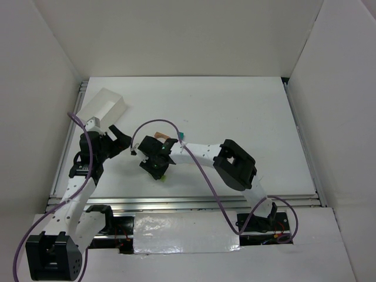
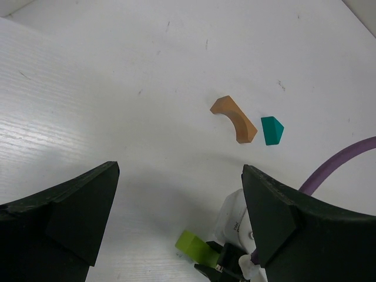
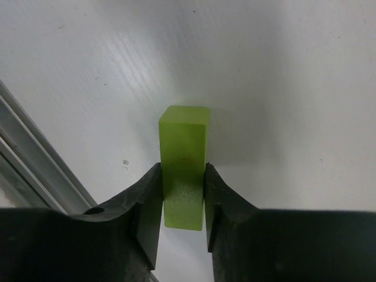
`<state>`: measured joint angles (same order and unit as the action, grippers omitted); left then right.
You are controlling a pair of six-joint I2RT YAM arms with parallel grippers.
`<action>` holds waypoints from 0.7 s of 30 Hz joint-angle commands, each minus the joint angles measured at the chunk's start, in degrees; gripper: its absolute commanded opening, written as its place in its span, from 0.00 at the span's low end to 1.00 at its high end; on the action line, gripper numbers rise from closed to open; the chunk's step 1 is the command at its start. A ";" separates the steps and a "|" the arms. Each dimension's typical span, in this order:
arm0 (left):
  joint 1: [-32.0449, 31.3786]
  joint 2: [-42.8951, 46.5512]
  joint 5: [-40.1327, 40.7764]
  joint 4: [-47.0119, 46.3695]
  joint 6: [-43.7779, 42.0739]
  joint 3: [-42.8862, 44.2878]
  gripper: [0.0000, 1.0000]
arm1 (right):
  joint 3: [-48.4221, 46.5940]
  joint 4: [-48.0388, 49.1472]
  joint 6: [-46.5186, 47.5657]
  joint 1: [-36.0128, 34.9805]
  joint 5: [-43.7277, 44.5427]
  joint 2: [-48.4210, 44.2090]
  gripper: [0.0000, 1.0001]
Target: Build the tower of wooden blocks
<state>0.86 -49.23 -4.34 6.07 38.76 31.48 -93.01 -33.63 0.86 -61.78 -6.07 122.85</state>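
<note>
My right gripper (image 3: 183, 171) is shut on a lime-green oblong block (image 3: 184, 147), its far end at or just above the white table; contact is unclear. In the top view that gripper (image 1: 161, 169) is left of centre with the green block (image 1: 167, 176) at its tip. The block also shows in the left wrist view (image 2: 195, 245). A tan arch block (image 2: 234, 119) (image 1: 160, 136) and a teal peaked block (image 2: 272, 130) lie loose and close together on the table, beyond the right gripper. My left gripper (image 2: 179, 176) is open and empty, left of them (image 1: 121, 138). No stack shows.
A white rectangular box (image 1: 103, 106) lies at the far left of the table, just behind my left gripper. A purple cable (image 1: 154, 123) arcs over the right wrist. A metal rail (image 3: 35, 147) runs along the table's near edge. White walls enclose the table.
</note>
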 commanded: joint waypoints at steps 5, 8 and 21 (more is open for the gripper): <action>-0.34 1.51 1.44 -0.88 -1.59 -0.64 0.99 | 0.89 4.01 1.77 -0.54 2.62 -5.15 0.07; -0.34 1.86 1.09 -1.23 -1.85 -0.90 0.99 | 2.92 4.18 7.64 0.08 5.52 -10.33 0.05; -0.42 4.68 -13.30 -12.72 -9.05 -4.59 0.99 | 11.79 -4.25 24.89 17.30 4.82 -31.78 0.01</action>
<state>0.80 -44.16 -8.71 1.93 33.63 27.27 -84.14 -34.35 20.43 -44.56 -2.42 93.65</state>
